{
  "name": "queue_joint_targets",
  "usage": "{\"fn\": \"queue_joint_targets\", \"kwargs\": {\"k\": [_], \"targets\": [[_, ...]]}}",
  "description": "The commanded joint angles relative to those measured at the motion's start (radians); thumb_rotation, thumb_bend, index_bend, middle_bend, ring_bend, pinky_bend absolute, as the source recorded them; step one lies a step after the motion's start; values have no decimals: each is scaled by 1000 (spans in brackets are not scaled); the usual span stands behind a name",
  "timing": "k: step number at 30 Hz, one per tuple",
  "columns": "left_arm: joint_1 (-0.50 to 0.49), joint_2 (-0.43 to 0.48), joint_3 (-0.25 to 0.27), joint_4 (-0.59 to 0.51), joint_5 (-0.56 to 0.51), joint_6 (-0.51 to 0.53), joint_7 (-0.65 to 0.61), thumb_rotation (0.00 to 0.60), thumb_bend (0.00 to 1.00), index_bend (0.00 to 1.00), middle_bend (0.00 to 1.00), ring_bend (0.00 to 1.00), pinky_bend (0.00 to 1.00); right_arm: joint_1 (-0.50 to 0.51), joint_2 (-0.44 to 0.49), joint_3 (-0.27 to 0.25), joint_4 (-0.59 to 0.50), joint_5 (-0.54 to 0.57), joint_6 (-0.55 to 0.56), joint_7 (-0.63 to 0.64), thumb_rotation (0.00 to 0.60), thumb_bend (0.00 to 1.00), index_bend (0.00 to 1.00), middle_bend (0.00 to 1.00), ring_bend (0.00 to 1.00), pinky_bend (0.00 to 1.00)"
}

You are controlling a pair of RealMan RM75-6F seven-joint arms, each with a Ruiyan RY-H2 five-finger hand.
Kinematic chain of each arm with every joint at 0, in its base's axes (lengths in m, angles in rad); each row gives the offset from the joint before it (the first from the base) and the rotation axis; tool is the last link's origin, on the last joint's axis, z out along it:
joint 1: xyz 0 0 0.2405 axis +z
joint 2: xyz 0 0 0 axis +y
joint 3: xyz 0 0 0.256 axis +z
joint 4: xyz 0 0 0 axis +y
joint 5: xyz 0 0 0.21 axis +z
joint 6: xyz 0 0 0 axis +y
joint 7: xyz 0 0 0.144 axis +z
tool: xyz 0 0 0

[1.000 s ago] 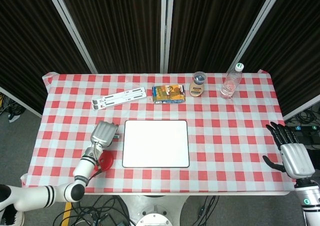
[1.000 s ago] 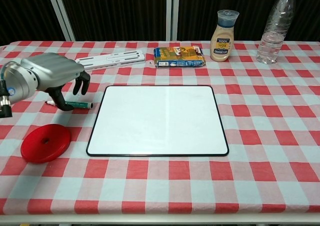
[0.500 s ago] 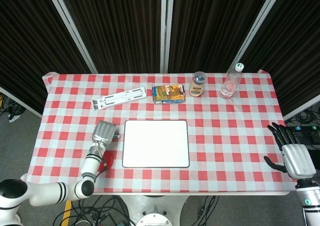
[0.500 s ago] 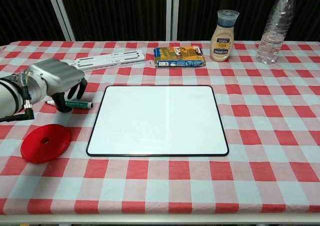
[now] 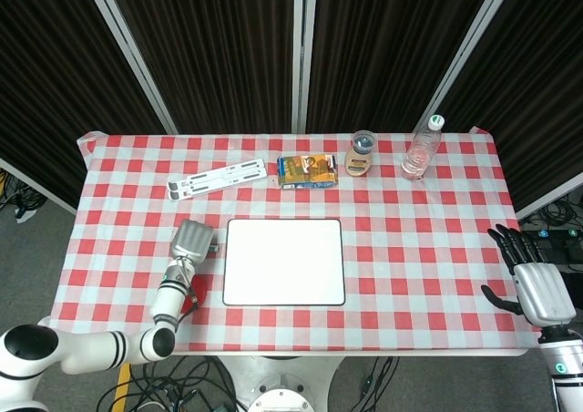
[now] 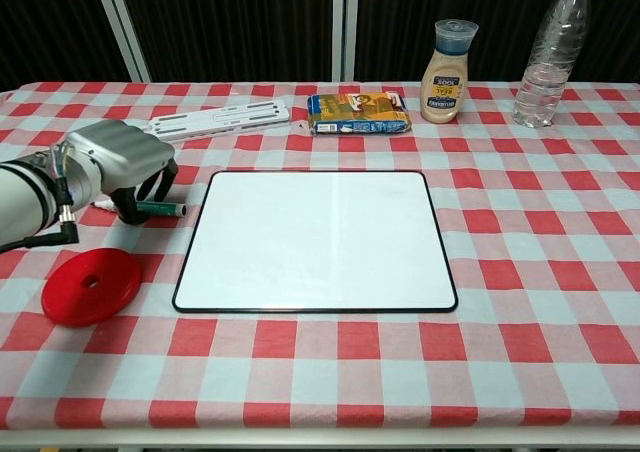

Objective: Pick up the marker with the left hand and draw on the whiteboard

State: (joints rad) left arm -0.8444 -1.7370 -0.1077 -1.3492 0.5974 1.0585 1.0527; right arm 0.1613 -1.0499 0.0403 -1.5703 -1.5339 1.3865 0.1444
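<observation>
- While its metallic left hand (image 6: 118, 154) arches over the slim green marker (image 6: 158, 210), whether the fingers grip it is unclear
- Glossy rounded-corner whiteboard (image 6: 315, 240) lies at its 3 o'clock
- Right hand (image 5: 537, 289) fingers spread, empty

My left hand (image 6: 118, 157) hangs knuckles-up near the surface's left edge, fingers (image 6: 160, 180) curled downward, while my right hand (image 5: 533, 284) rests open, fingers spread, beyond its right edge.

My silver-grey left hand (image 6: 122, 157) has black fingers. The marker (image 6: 160, 209) is green-barrelled, the whiteboard (image 6: 315, 237) plain white with a black rim, the flat round disc (image 6: 90, 285) red, the checked tablecloth (image 6: 540, 262) red and white.
</observation>
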Motion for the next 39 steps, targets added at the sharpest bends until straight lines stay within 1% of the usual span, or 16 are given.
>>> {"fn": "queue_joint_targets", "kwargs": {"k": [1, 8, 12, 14, 16, 18, 20, 22, 24, 30, 35, 39], "targets": [[-3, -1, 4, 3, -1, -3, 2, 600, 318, 487, 506, 727, 908, -1, 0, 0, 1, 2, 0, 1, 600, 167, 0, 28, 0, 0], [-4, 7, 13, 1, 30, -9, -25, 600, 354, 541, 552, 727, 909, -2, 0, 0, 1, 4, -2, 1, 600, 166, 0, 27, 0, 0], [6, 54, -2, -66, 100, 8, -94, 600, 370, 571, 580, 727, 911, -4, 1, 0, -2, 3, 3, -2, 600, 167, 0, 27, 0, 0], [12, 84, -18, -113, 139, 14, -145, 600, 372, 580, 589, 726, 911, -4, 1, 1, -4, 4, 3, -5, 600, 166, 0, 27, 0, 0], [19, 120, -40, -166, 192, 15, -218, 600, 373, 586, 595, 726, 911, -2, 2, 2, -8, 3, 2, -7, 600, 167, 0, 27, 0, 0], [27, 148, -68, -215, 223, -4, -304, 600, 375, 588, 599, 726, 911, -1, 3, 3, -10, 2, 2, -10, 600, 167, 0, 27, 0, 0], [36, 176, -103, -263, 264, -46, -432, 600, 374, 589, 601, 726, 911, 0, 4, 3, -11, 1, 0, -10, 600, 166, 0, 27, 0, 0], [45, 183, -131, -281, 323, -86, -573, 600, 374, 589, 602, 725, 911, 2, 4, 2, -13, 0, -2, -11, 600, 166, 0, 27, 0, 0], [55, 168, -146, -270, 389, -106, -698, 600, 376, 589, 601, 723, 911, 2, 5, 0, -14, -2, -5, -11, 600, 167, 0, 27, 0, 0], [64, 109, -131, -210, 506, -113, -863, 600, 377, 589, 601, 718, 911, 12, 1, -3, -16, 0, -26, -15, 600, 167, 0, 28, 0, 0], [46, 34, -113, -92, 612, -134, -1002, 600, 379, 589, 601, 718, 910, 18, 0, -2, -22, -6, -30, -20, 600, 166, 0, 27, 0, 0], [33, -15, -96, 1, 675, -138, -1080, 600, 379, 589, 601, 718, 905, 17, 4, -1, -26, 0, -30, -24, 600, 166, 0, 27, 0, 0]]}}
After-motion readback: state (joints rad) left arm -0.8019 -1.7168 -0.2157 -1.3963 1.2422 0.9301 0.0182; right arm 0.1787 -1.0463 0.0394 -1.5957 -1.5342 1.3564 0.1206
